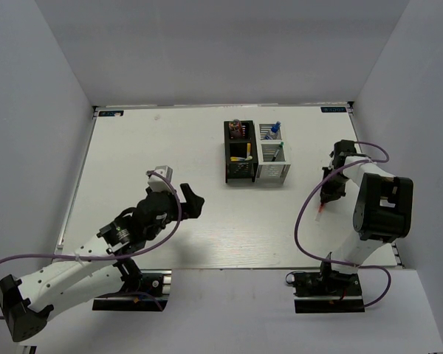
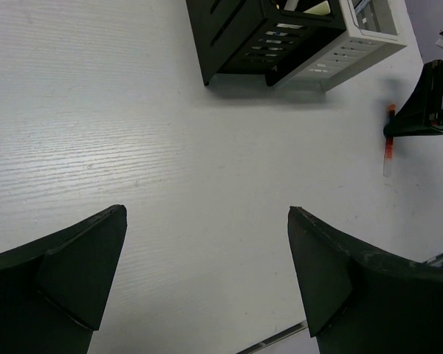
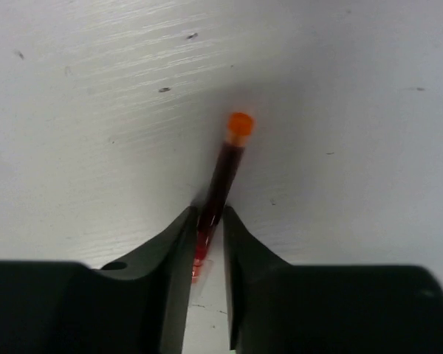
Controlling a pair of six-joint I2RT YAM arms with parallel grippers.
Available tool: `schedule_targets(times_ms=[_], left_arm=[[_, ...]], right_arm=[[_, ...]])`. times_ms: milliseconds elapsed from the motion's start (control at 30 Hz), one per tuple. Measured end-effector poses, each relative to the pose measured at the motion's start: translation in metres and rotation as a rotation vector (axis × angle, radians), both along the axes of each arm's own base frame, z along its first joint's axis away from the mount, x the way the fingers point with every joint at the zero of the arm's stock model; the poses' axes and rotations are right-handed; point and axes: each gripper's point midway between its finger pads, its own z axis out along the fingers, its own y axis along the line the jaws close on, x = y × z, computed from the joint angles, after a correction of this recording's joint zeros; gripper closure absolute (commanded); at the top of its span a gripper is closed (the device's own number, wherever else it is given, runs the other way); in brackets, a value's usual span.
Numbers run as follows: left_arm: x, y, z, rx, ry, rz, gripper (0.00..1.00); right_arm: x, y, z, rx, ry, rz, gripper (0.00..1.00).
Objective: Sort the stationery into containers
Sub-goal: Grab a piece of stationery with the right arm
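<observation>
As L pincer (image 2: pixel 207 212) gapes, R pincer (image 3: pixel 207 215) grips pen (image 3: pixel 223 169) (red)

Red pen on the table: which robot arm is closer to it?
Right. The right gripper straddles the red pen, a finger on each side. The left gripper hangs open well away across the table, nearer the black holder.

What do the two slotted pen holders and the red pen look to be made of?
Black slotted pen holder: likely matte plastic or coated metal; flat walls, dull sheen. White slotted pen holder: same build, same doubt. Slim red pen: translucent glossy plastic, darker core showing through, opaque orange end.
</observation>
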Motion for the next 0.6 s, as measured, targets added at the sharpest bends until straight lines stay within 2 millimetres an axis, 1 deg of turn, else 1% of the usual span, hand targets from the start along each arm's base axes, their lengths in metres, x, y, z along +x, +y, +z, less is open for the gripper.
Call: schedule_targets(times_ms=[67, 100, 167, 200, 333, 400, 467, 500, 567, 600], left_arm=[[0.0, 0.001, 0.0, 0.002, 0.002, 0.003, 0.0], [-0.001, 0.002, 0.0, 0.002, 0.002, 0.005, 0.0], [-0.001, 0.003, 0.0, 0.003, 0.002, 0.01, 0.0], [-0.001, 0.004, 0.0, 0.004, 0.002, 0.012, 0.0], [-0.002, 0.007, -0.001, 0.008, 0.002, 0.017, 0.0], [-0.002, 0.007, -0.001, 0.005, 0.0, 0.017, 0.0], [-0.003, 0.009, -0.003, 0.006, 0.001, 0.017, 0.0], [-0.004, 0.009, -0.004, 0.008, 0.002, 0.017, 0.0], [-0.004, 0.009, -0.006, 0.011, 0.004, 0.017, 0.0], [-0.004, 0.009, -0.006, 0.011, 0.005, 0.017, 0.0]], right_arm=[[0.0, -0.001, 0.0, -0.007, -0.001, -0.009, 0.84], [0.0, -0.001, 0.0, -0.007, -0.001, -0.014, 0.92], [0.001, -0.001, 0.0, -0.003, -0.002, -0.015, 0.96], [0.001, 0.0, 0.0, -0.001, -0.003, -0.014, 1.0], [0.006, 0.008, 0.002, 0.052, -0.01, 0.027, 1.0], [0.012, 0.015, 0.005, 0.093, -0.029, 0.067, 1.0], [0.021, 0.022, 0.015, 0.129, -0.062, 0.124, 1.0], [0.029, 0.025, 0.023, 0.146, -0.094, 0.159, 1.0], [0.047, 0.032, 0.046, 0.178, -0.177, 0.22, 1.0], [0.057, 0.036, 0.062, 0.191, -0.233, 0.26, 1.0]])
